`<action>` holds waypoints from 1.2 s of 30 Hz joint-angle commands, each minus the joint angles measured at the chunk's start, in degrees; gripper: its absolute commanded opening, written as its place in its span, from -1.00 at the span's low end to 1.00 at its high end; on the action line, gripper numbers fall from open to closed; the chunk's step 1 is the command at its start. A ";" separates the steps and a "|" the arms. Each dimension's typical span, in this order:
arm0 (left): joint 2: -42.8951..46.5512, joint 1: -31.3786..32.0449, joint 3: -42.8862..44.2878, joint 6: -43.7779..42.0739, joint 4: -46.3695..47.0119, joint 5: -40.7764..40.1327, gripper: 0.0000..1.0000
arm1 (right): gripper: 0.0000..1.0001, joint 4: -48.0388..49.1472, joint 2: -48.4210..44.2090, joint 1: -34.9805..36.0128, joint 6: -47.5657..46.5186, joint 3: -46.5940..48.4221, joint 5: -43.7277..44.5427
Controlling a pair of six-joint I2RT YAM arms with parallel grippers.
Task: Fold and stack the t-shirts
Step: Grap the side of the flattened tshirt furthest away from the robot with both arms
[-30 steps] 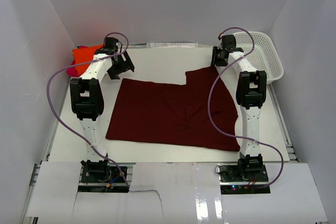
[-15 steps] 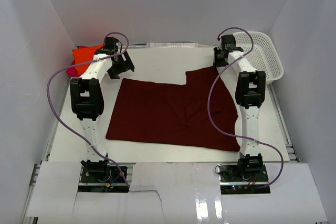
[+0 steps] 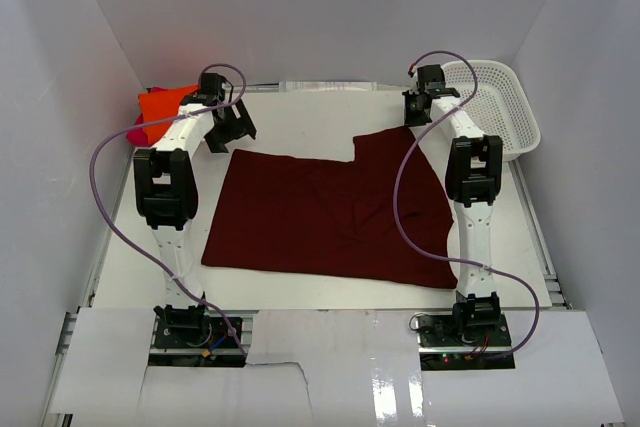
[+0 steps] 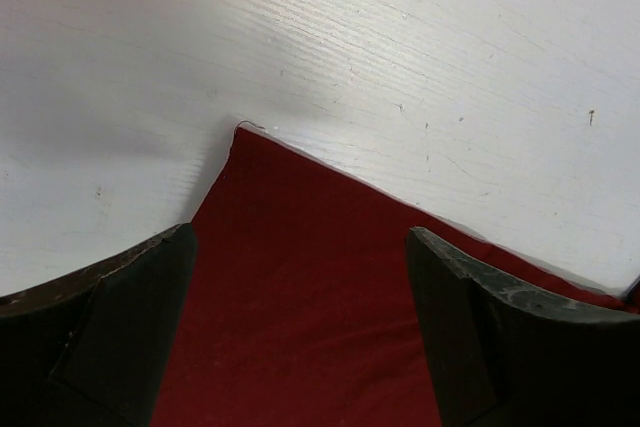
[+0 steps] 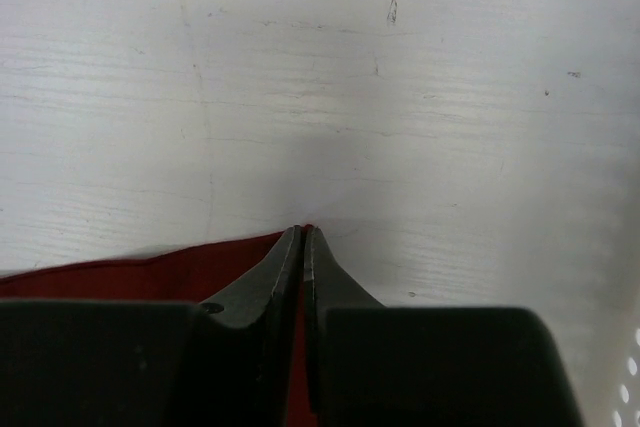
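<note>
Right fingers (image 5: 265,292) are pinched completely together on the far corner of the maroon t-shirt (image 3: 330,217), up around 1 o'clock on the desk (image 3: 300,117). You can see a sliver of red cloth caught between the tips. Left fingers (image 4: 110,327) are spread wide with nothing in them. They hang right over the shirt's other far corner at about 11 o'clock, with the cloth's point between them but, as far as I can tell, untouched.

The shirt itself lies flat across the middle of the desk. The orange t-shirt (image 3: 160,105) and pink t-shirt (image 3: 135,134) are bunched together way off at 10 o'clock, and the white basket (image 3: 500,107) sits at 2 o'clock.

To me this looks like the very start of the next fold, grabbing both far corners. My guess is the left side needs to drop and close on its corner next. Then both should lift evenly and carry that edge toward 6 o'clock. If the right pulls alone, I'd expect the cloth to skew.
</note>
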State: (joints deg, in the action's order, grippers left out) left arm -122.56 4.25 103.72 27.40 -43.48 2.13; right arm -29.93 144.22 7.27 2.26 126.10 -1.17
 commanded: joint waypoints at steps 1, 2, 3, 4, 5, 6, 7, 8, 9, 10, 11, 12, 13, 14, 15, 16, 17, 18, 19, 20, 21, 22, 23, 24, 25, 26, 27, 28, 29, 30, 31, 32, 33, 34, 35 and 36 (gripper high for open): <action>0.22 -0.12 -0.36 -0.68 0.07 -0.29 0.92 | -0.85 -2.06 1.94 0.38 -0.94 0.46 -1.91; 0.13 -0.03 -0.36 -0.77 -0.02 -0.11 0.93 | -0.85 -1.97 1.68 0.38 -0.68 0.37 -1.91; 0.13 -0.03 -0.28 -0.77 -0.02 -0.11 0.93 | -0.85 -1.88 1.50 0.29 -0.59 0.28 -1.99; 0.04 -0.03 -0.36 -0.85 -0.20 -0.11 0.93 | -0.84 -1.71 1.15 0.29 -0.51 0.20 -2.26; -0.13 -0.03 -0.45 -0.94 -0.28 -0.20 0.93 | -0.85 -1.45 0.80 0.38 -0.33 -0.07 -2.78; -0.22 -0.03 -0.36 -1.03 -0.37 -0.20 0.93 | -0.85 -1.01 0.45 0.29 -0.24 -0.85 -2.87; -0.39 -0.12 -0.28 -1.20 -0.55 -0.37 0.92 | -0.85 -0.31 -0.16 0.29 -0.15 -1.29 -2.87; -0.83 -0.03 -0.10 -1.29 -0.81 -0.98 0.91 | -0.84 -0.13 -0.43 0.29 -0.15 -1.47 -3.22; -1.18 -0.03 0.07 -1.38 -0.99 -1.25 0.90 | -0.85 -0.13 -0.61 0.29 0.02 -1.65 -3.40; -1.62 -0.03 0.34 -1.47 -1.25 -1.25 0.86 | -0.85 -0.04 -0.87 0.29 0.02 -1.65 -3.49; -2.06 -0.03 0.60 -1.64 -1.34 -1.25 0.83 | -0.85 -0.04 -0.96 0.29 0.11 -1.74 -3.23; -2.94 -0.03 0.78 -1.73 -1.34 -1.25 0.78 | -0.84 -0.04 -1.05 0.29 0.02 -1.91 -3.05; -3.38 -0.03 1.04 -1.73 -1.43 -1.25 0.71 | -0.84 0.05 -1.22 0.29 0.02 -1.83 -3.14; -3.82 -0.03 1.30 -1.65 -1.69 -1.25 0.61 | -0.85 -0.04 -1.40 0.29 -0.06 -2.00 -3.14; -4.52 -0.03 1.48 -1.47 -1.87 -1.34 0.57 | -0.85 -0.04 -1.57 0.29 -0.15 -2.26 -3.05; -4.79 -0.03 1.66 -1.30 -1.87 -1.34 0.53 | -0.85 0.05 -1.84 0.29 -0.15 -2.35 -2.96; -4.88 -0.03 1.75 -1.29 -1.78 -1.34 0.53 | -0.85 0.14 -1.93 0.29 -0.24 -2.53 -3.05; -5.05 -0.03 1.83 -1.12 -1.78 -3.08 0.51 | -0.85 0.14 -2.10 0.29 -0.24 -2.62 -3.14; -5.05 -0.03 2.01 -1.12 -1.78 -3.45 0.49 | -0.85 0.23 -2.28 0.29 -0.24 -2.70 -3.22; -5.14 -0.12 2.18 -1.03 -1.87 -3.80 0.48 | -0.84 0.31 -2.37 0.29 -0.24 -2.79 -3.23; -5.06 -0.03 2.36 -1.03 -1.87 -4.58 0.48 | -0.85 0.31 -2.37 0.29 -0.24 -2.88 -3.23; -5.14 -0.03 2.54 -1.03 -1.78 -4.94 0.48 | -0.85 0.40 -2.37 0.29 -0.33 -2.88 -3.40; -5.06 -0.03 2.80 -0.86 -1.78 -5.12 0.48 | -0.85 0.40 -2.45 0.29 -0.24 -2.88 -3.40; -5.05 -0.03 2.89 -0.85 -1.78 -5.38 0.48 | -0.85 0.40 -2.46 0.29 -0.24 -2.97 -3.40; -5.05 -0.03 3.06 -0.68 -1.87 -5.91 0.48 | -0.85 0.49 -2.46 0.29 -0.24 -2.88 -3.49; -4.88 -0.03 3.15 -0.59 -1.78 -6.00 0.49 | -0.85 0.49 -2.46 0.29 -0.24 -2.97 -3.49; -4.88 -0.12 3.50 -0.50 -1.78 -6.09 0.49 | -0.84 0.49 -2.37 0.29 -0.33 -2.97 -3.58; -4.79 -0.12 3.59 -0.24 -1.78 -6.17 0.50 | -0.85 0.49 -2.37 0.29 -0.42 -2.97 -3.49; -4.44 -0.21 3.68 -0.07 -1.78 -6.09 0.50 | -0.85 0.49 -2.37 0.29 -0.42 -3.06 -3.49; -4.35 -0.30 3.77 0.02 -1.78 -6.00 0.50 | -0.85 0.49 -2.37 0.29 -0.33 -3.06 -3.49; -4.00 -0.30 3.94 0.20 -1.87 -5.91 0.50 | -0.85 0.49 -2.28 0.29 -0.42 -3.06 -3.58; -3.48 -0.30 4.03 0.55 -1.87 -5.91 0.50 | -0.85 0.49 -2.28 0.29 -0.42 -3.14 -3.58; -3.39 -0.30 4.21 0.64 -1.87 -5.91 0.49 | -0.85 0.49 -2.28 0.29 -0.42 -3.06 -3.58; -3.30 -0.30 4.90 0.73 -1.95 -5.91 0.49 | -0.85 0.49 -2.28 0.29 -0.42 -3.06 -3.49; -3.38 -0.30 5.26 0.81 -1.96 -5.91 0.49 | -0.85 0.49 -2.28 0.29 -0.42 -3.14 -3.58; -3.56 -0.30 5.52 0.90 -1.96 -5.82 0.48 | -0.85 0.49 -2.19 0.29 -0.42 -3.06 -3.66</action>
State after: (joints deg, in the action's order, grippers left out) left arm -128.81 4.23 106.39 27.51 -45.47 -2.63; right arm -28.08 143.46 7.14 2.35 124.22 -3.38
